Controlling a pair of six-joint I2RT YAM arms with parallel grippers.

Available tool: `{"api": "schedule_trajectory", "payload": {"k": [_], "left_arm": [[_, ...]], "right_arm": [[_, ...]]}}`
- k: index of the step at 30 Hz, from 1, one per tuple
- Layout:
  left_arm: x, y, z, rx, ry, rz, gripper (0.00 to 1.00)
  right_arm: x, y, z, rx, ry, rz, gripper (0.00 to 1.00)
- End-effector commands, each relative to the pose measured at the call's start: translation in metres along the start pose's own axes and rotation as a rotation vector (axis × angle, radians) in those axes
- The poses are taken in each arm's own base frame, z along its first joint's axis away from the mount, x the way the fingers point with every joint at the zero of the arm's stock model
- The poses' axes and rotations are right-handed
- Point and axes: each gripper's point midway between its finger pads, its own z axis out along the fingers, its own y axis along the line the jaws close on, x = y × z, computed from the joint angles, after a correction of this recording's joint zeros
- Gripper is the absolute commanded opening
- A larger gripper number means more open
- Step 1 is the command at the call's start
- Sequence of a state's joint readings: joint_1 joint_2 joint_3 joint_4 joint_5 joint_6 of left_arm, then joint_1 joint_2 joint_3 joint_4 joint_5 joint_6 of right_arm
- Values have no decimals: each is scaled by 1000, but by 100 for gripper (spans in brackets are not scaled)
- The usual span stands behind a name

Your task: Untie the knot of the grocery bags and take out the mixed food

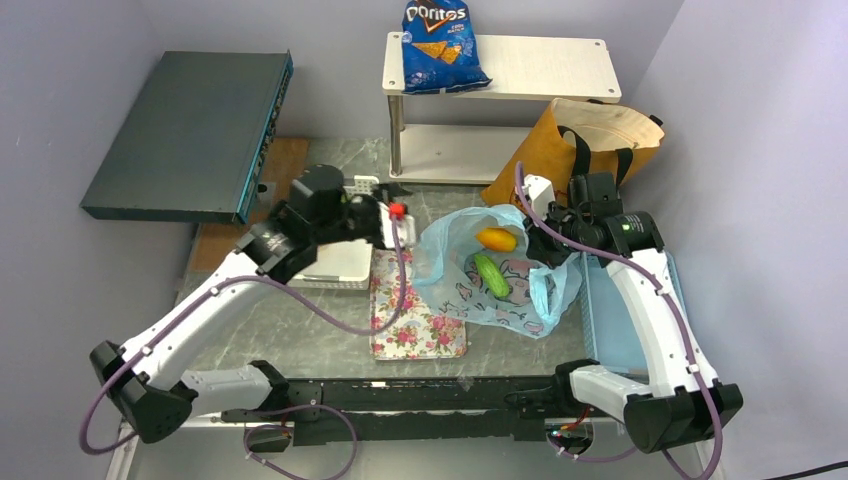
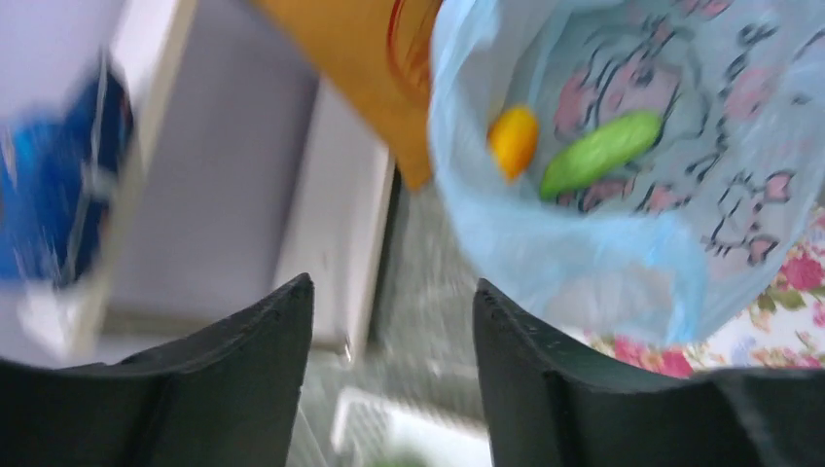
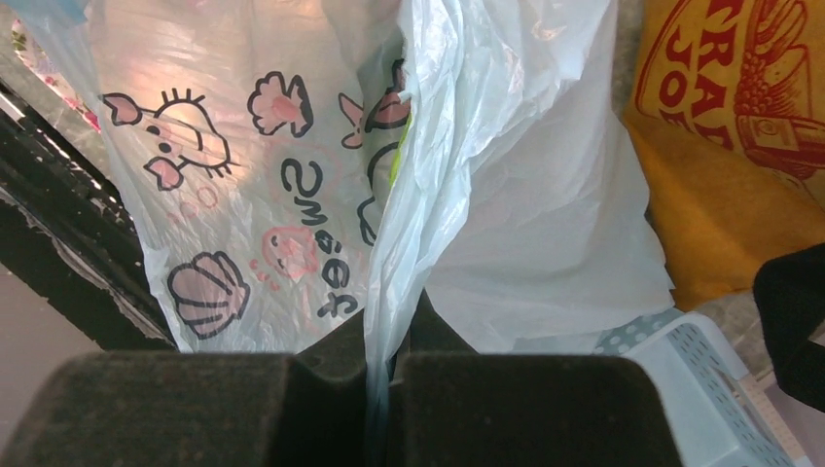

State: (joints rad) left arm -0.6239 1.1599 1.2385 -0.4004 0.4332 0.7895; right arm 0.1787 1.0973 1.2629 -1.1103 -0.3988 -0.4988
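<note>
The right gripper is pinching the plastic bag at its right rim, fingers pressed together on a fold of the thin blue film. The bag is lying in the middle of the table, partly on a floral mat, with its mouth gaping open. Inside it a mango and a long green vegetable are lying near each other. The left gripper is hovering just left of the bag's mouth, its fingers spread apart with nothing between them. The tote is leaning behind the bag against a white shelf, where a Doritos bag is sitting on the top board.
</note>
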Motion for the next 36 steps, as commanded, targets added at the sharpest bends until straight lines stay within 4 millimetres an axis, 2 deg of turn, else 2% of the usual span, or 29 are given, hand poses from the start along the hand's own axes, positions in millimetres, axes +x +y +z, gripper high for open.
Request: {"api": "schedule_trajectory", "payload": {"k": [1, 3, 6, 9, 12, 16, 20, 21, 22, 26, 31, 34, 36], "left_arm": [[-55, -41, 52, 147, -183, 202, 55], [-66, -67, 79, 214, -224, 259, 43], [-68, -95, 114, 275, -266, 291, 29], [-47, -115, 157, 298, -248, 317, 26], [-37, -114, 196, 276, -211, 347, 27], [-9, -115, 246, 265, -122, 355, 28], [29, -125, 285, 269, -30, 370, 30], [30, -120, 290, 250, -16, 375, 31], [44, -124, 299, 256, 11, 375, 32], [72, -125, 315, 254, 73, 379, 39], [105, -123, 325, 266, 143, 376, 60], [123, -127, 328, 299, 194, 372, 78], [135, -131, 331, 326, 232, 371, 84]], "right_arm": [[-20, -1, -2, -6, -55, 28, 0], [-22, -3, -3, 5, -61, 35, 0], [-29, -7, -4, 16, -65, 55, 0], [-38, -8, -8, 14, -79, 54, 0], [-41, -9, -7, 11, -77, 55, 0], [-41, -9, -6, -2, -71, 57, 0], [-40, -9, -5, 0, -71, 52, 0], [-40, -9, -5, -1, -71, 53, 0], [-41, -8, -6, -2, -72, 52, 0], [-45, -5, -10, -22, -79, 51, 0], [-45, -2, -12, -33, -79, 48, 0], [-44, 0, -11, -42, -77, 49, 0], [-44, 0, -10, -44, -78, 47, 0]]}}
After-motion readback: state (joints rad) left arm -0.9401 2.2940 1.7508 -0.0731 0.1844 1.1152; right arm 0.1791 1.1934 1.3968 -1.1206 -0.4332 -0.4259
